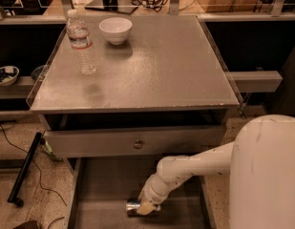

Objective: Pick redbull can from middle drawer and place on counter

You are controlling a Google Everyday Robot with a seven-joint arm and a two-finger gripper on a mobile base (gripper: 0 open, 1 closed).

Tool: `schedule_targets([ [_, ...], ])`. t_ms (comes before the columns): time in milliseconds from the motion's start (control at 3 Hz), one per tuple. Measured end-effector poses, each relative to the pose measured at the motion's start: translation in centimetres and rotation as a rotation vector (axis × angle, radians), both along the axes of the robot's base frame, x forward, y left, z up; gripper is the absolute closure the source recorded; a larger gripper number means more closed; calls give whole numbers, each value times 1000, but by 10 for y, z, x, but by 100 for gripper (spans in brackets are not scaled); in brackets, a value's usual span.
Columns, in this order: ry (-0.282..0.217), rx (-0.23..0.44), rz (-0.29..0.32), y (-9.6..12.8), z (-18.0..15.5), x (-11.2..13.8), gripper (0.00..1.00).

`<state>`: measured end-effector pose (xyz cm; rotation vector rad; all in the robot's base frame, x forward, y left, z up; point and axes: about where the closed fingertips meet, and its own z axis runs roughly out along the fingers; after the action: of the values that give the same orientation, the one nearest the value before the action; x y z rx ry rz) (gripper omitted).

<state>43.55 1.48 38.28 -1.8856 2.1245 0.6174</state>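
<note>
Drawer: wide shallow grey drawer tray (97, 194), pulled out.
Can: small slim silver metal can (132, 207), lying sideways on the tray floor, shiny round end facing left.
Handling: probably light, stiff, slick, rolls easily; take it across mid-body.
Gripper: gripper (148, 207) at the can; open or clamped, cannot tell.
Counter: large square grey tabletop (175, 66) above.

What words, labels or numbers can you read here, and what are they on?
Nothing reads clearly.
Water bottle label: too blurred to read.
Redbull can, lying in the middle drawer at the gripper: markings unreadable.
White bowl: no text.
</note>
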Motion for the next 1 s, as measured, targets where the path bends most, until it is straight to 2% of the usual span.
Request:
schedule_targets([
  [333,1,7,6,0,7,-1,100],
  [1000,-54,-32,1,-17,77,-5,100],
])
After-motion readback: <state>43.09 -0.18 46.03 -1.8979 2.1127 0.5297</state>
